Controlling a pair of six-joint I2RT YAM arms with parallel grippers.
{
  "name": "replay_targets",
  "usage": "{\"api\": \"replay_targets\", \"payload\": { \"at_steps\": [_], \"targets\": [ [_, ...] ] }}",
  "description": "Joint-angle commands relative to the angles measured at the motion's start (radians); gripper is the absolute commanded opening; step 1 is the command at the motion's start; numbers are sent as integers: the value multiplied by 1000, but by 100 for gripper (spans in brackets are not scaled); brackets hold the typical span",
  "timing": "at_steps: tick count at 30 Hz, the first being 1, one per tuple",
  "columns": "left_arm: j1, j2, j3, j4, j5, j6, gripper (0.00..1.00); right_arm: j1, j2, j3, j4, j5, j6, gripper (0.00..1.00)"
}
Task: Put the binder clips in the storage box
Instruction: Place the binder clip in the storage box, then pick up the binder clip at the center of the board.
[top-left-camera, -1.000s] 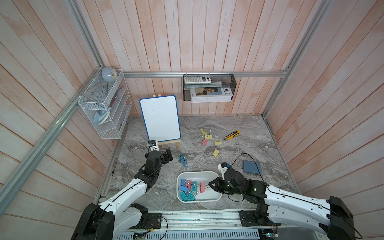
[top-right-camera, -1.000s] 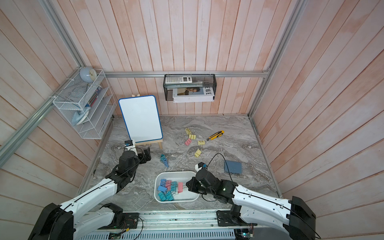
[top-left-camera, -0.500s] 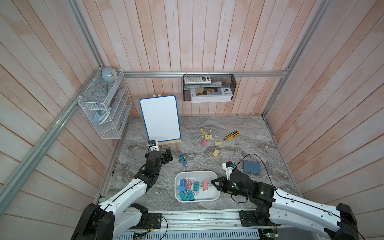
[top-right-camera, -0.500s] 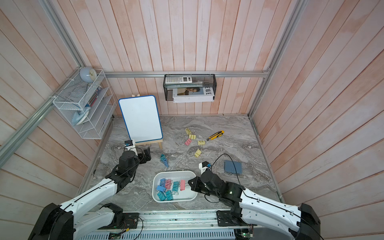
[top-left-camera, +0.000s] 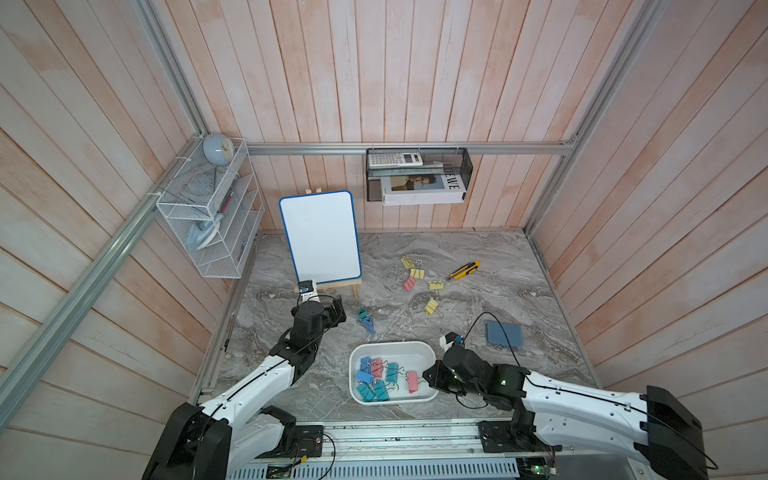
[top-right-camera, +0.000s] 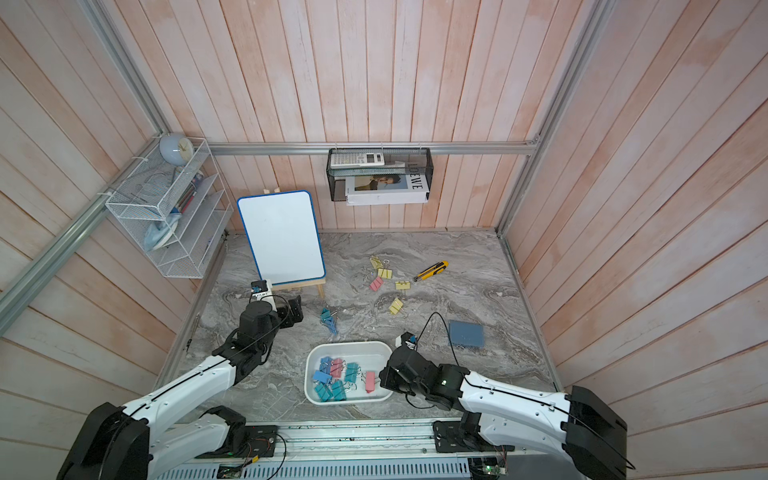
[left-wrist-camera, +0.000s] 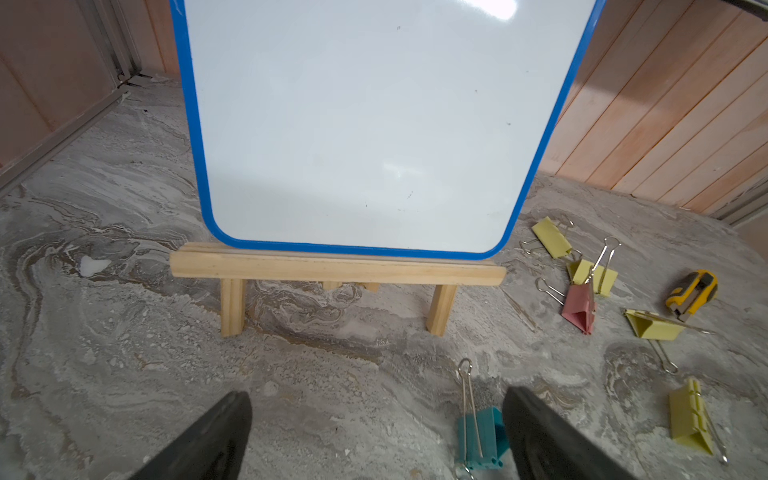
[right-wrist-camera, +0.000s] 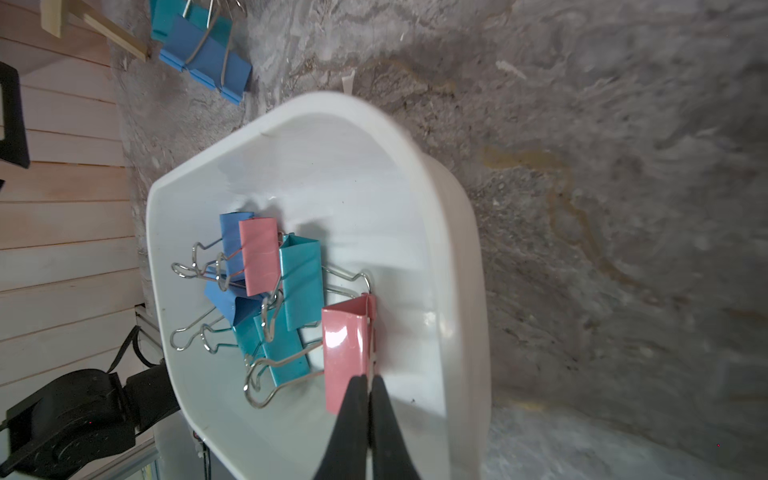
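Note:
The white storage box (top-left-camera: 392, 344) (top-right-camera: 349, 344) (right-wrist-camera: 457, 249) sits near the table's front edge with several blue, teal and pink binder clips (top-left-camera: 376, 380) (right-wrist-camera: 291, 282) lying in it. My right gripper (top-left-camera: 426, 376) (top-right-camera: 380, 378) (right-wrist-camera: 369, 380) is shut on a pink binder clip (top-left-camera: 412, 382) (right-wrist-camera: 345, 353), inside the box by its right wall. My left gripper (top-left-camera: 338, 311) (left-wrist-camera: 378, 399) is open and empty, well above the table, with a teal clip (left-wrist-camera: 480, 436) (top-left-camera: 366, 322) beside one finger. Yellow clips and a pink one (top-left-camera: 415, 274) (left-wrist-camera: 582, 282) lie farther back.
A blue-framed whiteboard (top-left-camera: 320, 237) on a wooden easel (left-wrist-camera: 336, 270) stands just beyond my left gripper. A yellow-and-black utility knife (top-left-camera: 463, 270) and a blue pad (top-left-camera: 503, 334) lie to the right. A wire rack (top-left-camera: 212, 220) and a black mesh basket (top-left-camera: 417, 174) hang on the walls.
My right arm has shifted, carrying the pink clip slightly right and toward the front edge within the box. The box has slid a little left. The left arm has not moved.

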Motion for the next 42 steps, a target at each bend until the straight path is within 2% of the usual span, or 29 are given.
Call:
{"api": "replay_targets", "payload": {
  "at_steps": [1, 6, 14, 19, 24, 29, 31, 34, 38, 42],
  "targets": [
    [4, -7, 0, 14, -1, 2, 100, 10, 68, 42, 102, -67, -20, 0],
    [4, -10, -2, 17, -3, 3, 100, 33, 124, 42, 135, -68, -4, 0],
    [4, -1, 0, 21, 4, -2, 100, 47, 73, 45, 31, -31, -17, 30],
    [4, 2, 1, 20, 6, -2, 100, 46, 26, 95, -93, 10, -71, 37],
    [4, -1, 0, 19, 2, 0, 100, 46, -15, 199, -283, 91, -170, 42],
    [4, -4, 2, 15, 4, 1, 100, 34, -92, 292, -412, 297, -306, 44],
    [4, -9, 1, 12, 0, 3, 100, -19, -121, 331, -460, 350, -370, 47],
    [4, -19, -1, 9, -5, 5, 100, -173, -119, 382, -511, 353, -460, 47],
    [4, -22, -2, 7, -10, 7, 100, -413, -41, 388, -475, 198, -541, 47],
    [4, -27, -1, 2, -14, 11, 100, -590, 91, 368, -368, 0, -571, 46]
  ]
}}
